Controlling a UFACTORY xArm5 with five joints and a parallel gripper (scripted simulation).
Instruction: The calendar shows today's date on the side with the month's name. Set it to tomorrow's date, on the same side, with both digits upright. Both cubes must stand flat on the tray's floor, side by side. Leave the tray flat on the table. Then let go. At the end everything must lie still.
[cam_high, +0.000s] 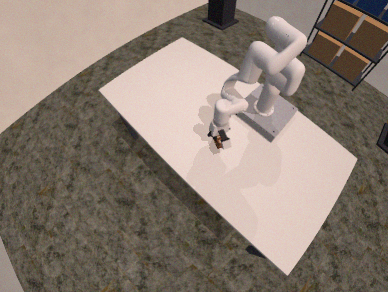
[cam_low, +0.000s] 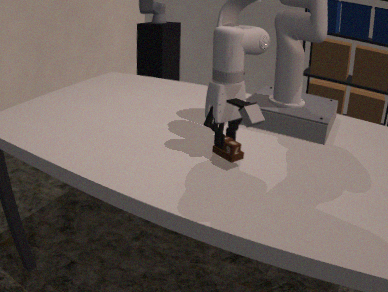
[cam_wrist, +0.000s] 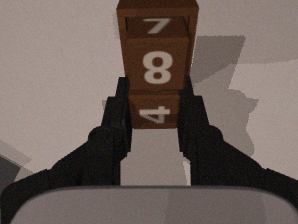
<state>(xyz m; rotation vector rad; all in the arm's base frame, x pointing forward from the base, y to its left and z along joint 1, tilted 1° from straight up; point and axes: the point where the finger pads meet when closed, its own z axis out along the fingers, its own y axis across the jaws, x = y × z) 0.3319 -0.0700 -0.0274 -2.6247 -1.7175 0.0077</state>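
Observation:
The brown calendar tray (cam_low: 225, 153) lies on the white table in front of the arm's base; it also shows in the top view (cam_high: 219, 142). My gripper (cam_wrist: 154, 93) reaches down into it, with one dark finger on each side of a brown digit cube (cam_wrist: 156, 85). In the wrist view this cube shows a white 4 on its top face. Beyond it, a second cube (cam_wrist: 156, 26) with an 8 on top and a 7 on its side sits at the tray's far end. The gripper is shut on the 4 cube. The month's name is hidden.
The arm's grey base plate (cam_low: 295, 117) stands just behind the tray. A dark cabinet (cam_low: 159, 50) stands past the table's far edge, and shelves with boxes (cam_low: 350, 75) stand at the back right.

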